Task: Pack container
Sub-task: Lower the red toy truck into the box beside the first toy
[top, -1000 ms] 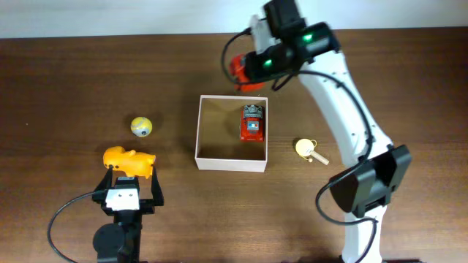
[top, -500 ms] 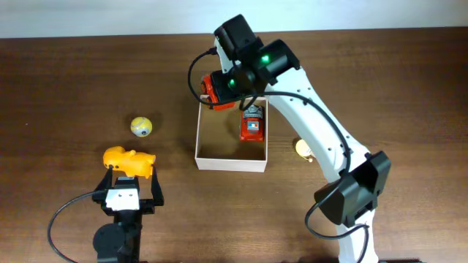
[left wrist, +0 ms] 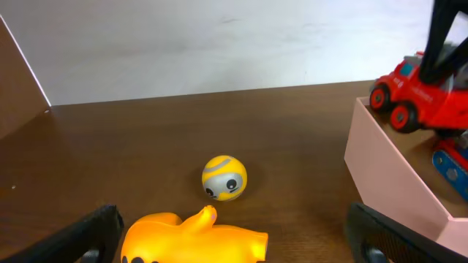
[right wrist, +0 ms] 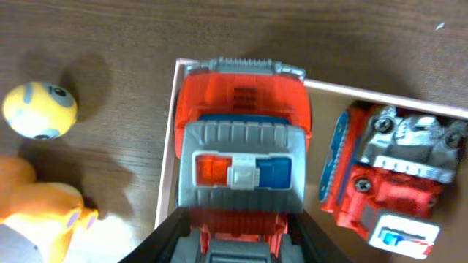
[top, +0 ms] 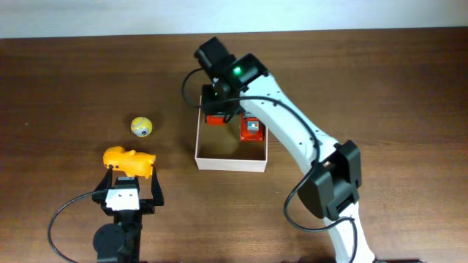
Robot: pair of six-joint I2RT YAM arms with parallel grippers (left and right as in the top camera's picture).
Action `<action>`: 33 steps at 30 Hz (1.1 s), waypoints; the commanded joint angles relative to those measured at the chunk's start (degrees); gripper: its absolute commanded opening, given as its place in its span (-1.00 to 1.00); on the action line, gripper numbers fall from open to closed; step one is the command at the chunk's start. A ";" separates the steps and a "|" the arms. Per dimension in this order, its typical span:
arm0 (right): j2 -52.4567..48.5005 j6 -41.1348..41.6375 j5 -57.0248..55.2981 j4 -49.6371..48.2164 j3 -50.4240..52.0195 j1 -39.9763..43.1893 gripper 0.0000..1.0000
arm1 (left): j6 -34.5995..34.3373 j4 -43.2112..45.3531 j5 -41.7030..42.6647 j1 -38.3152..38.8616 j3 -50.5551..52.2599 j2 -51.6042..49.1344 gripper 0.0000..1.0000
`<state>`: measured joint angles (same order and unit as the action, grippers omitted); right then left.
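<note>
The container (top: 212, 157) is a square white-walled box with a tan inside, at the table's middle; it also shows in the left wrist view (left wrist: 387, 175) and the right wrist view (right wrist: 167, 183). My right gripper (top: 219, 108) (right wrist: 245, 241) is shut on a red fire truck (top: 217, 117) (right wrist: 245, 109) (left wrist: 413, 91) and holds it over the box's far left corner. A second red toy vehicle (top: 252, 128) (right wrist: 387, 183) lies inside the box at the right. My left gripper (top: 131, 179) (left wrist: 238, 245) is open, just in front of an orange toy animal (top: 129, 160) (left wrist: 194, 237).
A yellow ball with a grey face (top: 141, 126) (left wrist: 224, 177) (right wrist: 40, 109) sits on the table left of the box, beyond the orange toy. The right arm reaches across the box's right side. A white wall borders the table's far edge.
My right gripper has carried the red fire truck leftward and down from beyond the box's far right corner to over its far left corner. The left arm has not moved.
</note>
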<state>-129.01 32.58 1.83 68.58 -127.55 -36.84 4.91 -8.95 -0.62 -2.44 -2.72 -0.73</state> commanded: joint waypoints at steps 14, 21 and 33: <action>-1.64 4.37 -5.55 2.47 0.07 -1.03 -0.28 | 0.55 0.04 -0.68 -0.35 0.24 0.37 0.99; -1.66 4.37 -5.42 2.75 0.39 -1.16 -0.28 | 0.55 0.04 -0.66 -0.35 0.24 0.37 0.98; -1.66 4.39 -5.31 2.60 0.66 -4.15 -0.28 | 0.55 0.04 -0.66 -0.35 0.24 0.37 0.98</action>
<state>-129.58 36.23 -2.76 71.05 -127.50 -39.53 4.91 -8.95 -0.86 -2.44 -2.72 -0.73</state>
